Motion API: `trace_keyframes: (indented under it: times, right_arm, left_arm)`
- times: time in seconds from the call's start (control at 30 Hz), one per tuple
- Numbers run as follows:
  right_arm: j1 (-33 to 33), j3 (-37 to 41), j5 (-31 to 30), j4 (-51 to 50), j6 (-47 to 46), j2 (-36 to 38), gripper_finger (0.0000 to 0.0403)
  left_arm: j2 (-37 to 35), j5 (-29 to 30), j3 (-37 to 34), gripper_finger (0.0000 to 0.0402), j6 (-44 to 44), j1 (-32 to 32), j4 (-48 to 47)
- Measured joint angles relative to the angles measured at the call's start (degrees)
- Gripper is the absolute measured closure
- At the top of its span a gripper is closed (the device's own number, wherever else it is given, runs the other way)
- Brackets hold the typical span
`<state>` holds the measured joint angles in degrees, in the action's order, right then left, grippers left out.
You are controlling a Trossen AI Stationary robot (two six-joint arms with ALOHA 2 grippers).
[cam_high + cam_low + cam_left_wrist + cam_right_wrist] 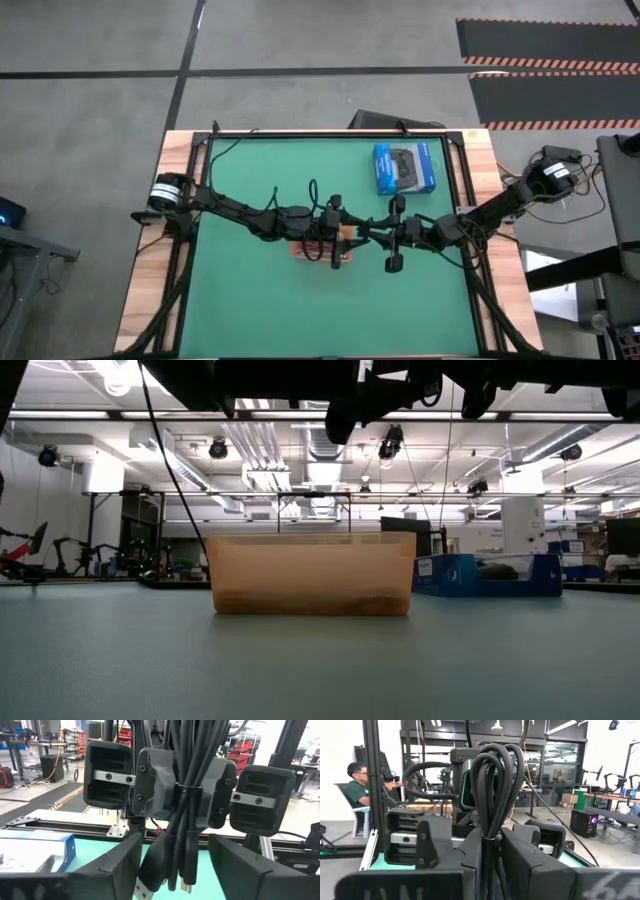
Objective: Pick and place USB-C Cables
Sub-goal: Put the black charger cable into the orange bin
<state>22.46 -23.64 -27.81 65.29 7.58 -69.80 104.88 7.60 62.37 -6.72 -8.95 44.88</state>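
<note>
Right gripper (492,855): fingers clamped on black USB-C cable bundle (492,790), held upright above the table's middle. Left gripper (172,865): fingers apart either side of the same bundle (175,820), facing the right gripper. Orange tray (310,573): on green mat (300,310), beneath both grippers. Blue controller box (405,167): far right corner of mat

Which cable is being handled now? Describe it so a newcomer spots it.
The orange tray sits midway on the green table; both arms meet above it. There the right gripper pinches the black USB-C cable, the open left gripper flanking it. Unlike the long arm wires, it is a short folded bundle, tied mid-length, plugs dangling.
</note>
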Motion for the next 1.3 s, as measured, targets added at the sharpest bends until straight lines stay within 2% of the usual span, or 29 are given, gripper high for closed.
trace_keyframes:
  times: [0.37,0.6,1.0,1.3]
  right_arm:
    - [0.0,0.0,0.2,0.0,0.1,0.0,0.0353]
    - [0.0,0.0,-0.3,0.2,-1.3,0.0,0.0312]
    - [0.0,0.0,-0.3,-0.7,-1.6,1.2,0.0246]
    - [0.3,0.1,-0.2,-11.2,-3.1,8.5,0.0229]
  left_arm:
    - [0.0,0.0,0.0,0.0277,0.0,0.0,-0.4]
    - [0.0,-0.1,0.0,0.0317,0.0,0.0,-0.5]
    - [-0.3,-0.1,0.0,0.0322,0.1,0.0,-2.7]
    - [-2.9,0.7,0.0,0.0323,0.1,0.0,-11.8]
